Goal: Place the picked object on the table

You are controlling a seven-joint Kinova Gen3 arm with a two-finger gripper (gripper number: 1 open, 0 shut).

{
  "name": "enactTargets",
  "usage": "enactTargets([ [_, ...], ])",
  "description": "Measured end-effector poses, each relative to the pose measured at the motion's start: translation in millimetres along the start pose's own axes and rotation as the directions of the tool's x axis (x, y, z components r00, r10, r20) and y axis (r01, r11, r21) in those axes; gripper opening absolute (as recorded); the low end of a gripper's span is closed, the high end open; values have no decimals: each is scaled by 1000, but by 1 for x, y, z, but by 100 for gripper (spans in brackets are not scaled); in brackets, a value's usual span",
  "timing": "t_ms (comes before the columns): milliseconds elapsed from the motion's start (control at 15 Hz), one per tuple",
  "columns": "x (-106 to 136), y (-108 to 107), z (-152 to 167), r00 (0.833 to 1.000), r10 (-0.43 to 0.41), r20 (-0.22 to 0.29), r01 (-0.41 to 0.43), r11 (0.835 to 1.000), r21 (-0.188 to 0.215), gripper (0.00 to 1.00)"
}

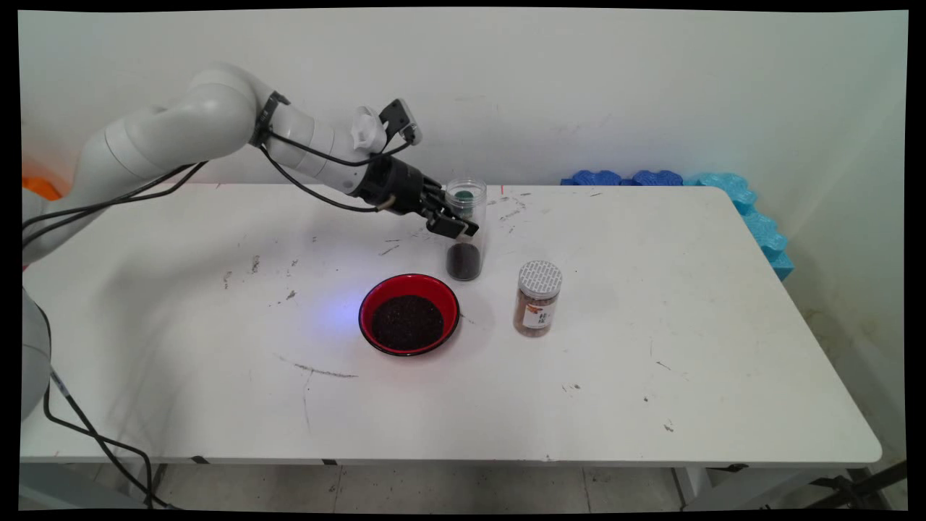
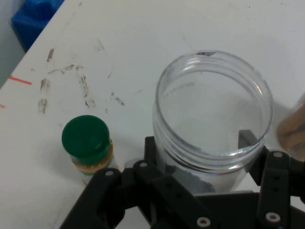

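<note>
The red bowl point(image 1: 409, 313) sits closest to the camera, near the middle of the white surface point(image 1: 651, 347). It is full of small dark grains. At about 3 o'clock from the bowl, near it but not touching, stands a small jar with a patterned grey lid point(image 1: 538, 298) and brown stuff inside.

At about 1 o'clock from the bowl, just beside its rim, stands a tall clear jar point(image 1: 465, 230) with no lid on. It has dark grains at the bottom. The black hand point(image 1: 457, 224) comes in from 10 o'clock and is clenched around this jar, one finger on each side of it. In the hand view the open mouth of the clear jar point(image 2: 213, 109) sits between the fingers point(image 2: 248, 138).

A little bottle with a green cap point(image 2: 87, 145) stands behind the clear jar, at about 12 o'clock from it, nearer the wall. Blue foam pieces point(image 1: 731, 189) lie along the far right corner of the surface.
</note>
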Motion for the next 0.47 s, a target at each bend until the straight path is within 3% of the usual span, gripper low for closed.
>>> enactTargets([
  [267,-3,-1,3,1000,-7,0,7,1000,2,0],
  [333,-3,-1,4,1000,-10,-2,10,1000,2,100],
  [467,-4,-1,4,1000,-16,-6,16,1000,3,100],
])
